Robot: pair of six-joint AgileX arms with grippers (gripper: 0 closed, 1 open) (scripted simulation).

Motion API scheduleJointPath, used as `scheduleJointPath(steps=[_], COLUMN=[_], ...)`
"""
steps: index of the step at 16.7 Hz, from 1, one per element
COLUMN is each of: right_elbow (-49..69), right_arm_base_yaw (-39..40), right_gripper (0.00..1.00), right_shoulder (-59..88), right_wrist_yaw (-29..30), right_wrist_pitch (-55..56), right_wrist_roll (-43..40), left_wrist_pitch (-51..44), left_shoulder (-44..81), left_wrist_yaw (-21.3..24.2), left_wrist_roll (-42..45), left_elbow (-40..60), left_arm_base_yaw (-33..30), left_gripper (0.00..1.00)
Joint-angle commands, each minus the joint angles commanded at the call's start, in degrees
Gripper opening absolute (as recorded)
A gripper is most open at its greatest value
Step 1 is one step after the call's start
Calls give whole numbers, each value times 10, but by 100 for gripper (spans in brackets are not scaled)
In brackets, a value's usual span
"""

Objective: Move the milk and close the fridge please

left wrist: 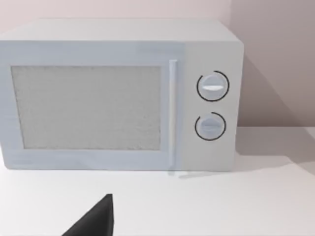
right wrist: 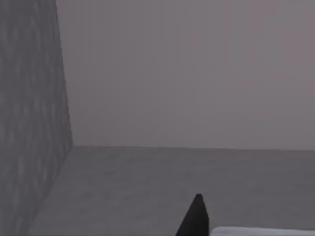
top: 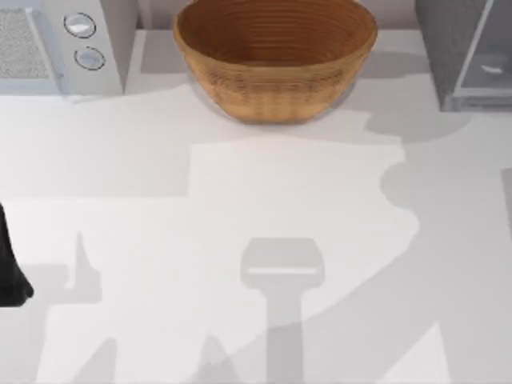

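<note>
Fridge [top: 450, 40] at 1 o'clock on the surface [top: 240, 208], grey, with the speckled side toward the middle. Wicker bowl [top: 276, 56] at 12 o'clock, white microwave [top: 56, 48] at 11 o'clock, both well apart from the fridge. Left arm [top: 10, 264] parked at the 9 o'clock edge. Left pincer [left wrist: 96, 221] low over the surface, facing the microwave's door and two knobs. Cannot tell how far open, nothing seen held. Right pincer [right wrist: 196, 219] close beside a speckled grey wall. Cannot tell its opening either. Pale strip [right wrist: 261, 231] just beside it, perhaps the milk, not certain.
</note>
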Motion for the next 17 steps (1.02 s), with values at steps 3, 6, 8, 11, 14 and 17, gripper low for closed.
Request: scheduleJointPath(steps=[3, 6, 8, 11, 14, 17], right_elbow=[30, 30, 28, 30, 30, 30], right_arm_base_yaw=[-15, -15, -13, -15, -15, -15], right_gripper=[0, 0, 0, 0, 0, 23], right_shoulder=[32, 32, 30, 32, 32, 32], right_wrist_yaw=[-17, -17, -16, -17, -17, -17], right_wrist_pitch=[-15, -15, -14, -15, -15, -15], right_wrist_roll=[-3, -3, -2, -3, -3, -3], left_wrist_pitch=[0, 0, 0, 0, 0, 0], left_shoulder=[0, 0, 0, 0, 0, 0], left_wrist_yaw=[0, 0, 0, 0, 0, 0], left_wrist_roll=[0, 0, 0, 0, 0, 0], left_elbow=[0, 0, 0, 0, 0, 0], left_arm_base_yaw=[0, 0, 0, 0, 0, 0], left_gripper=[100, 100, 100, 100, 100, 100])
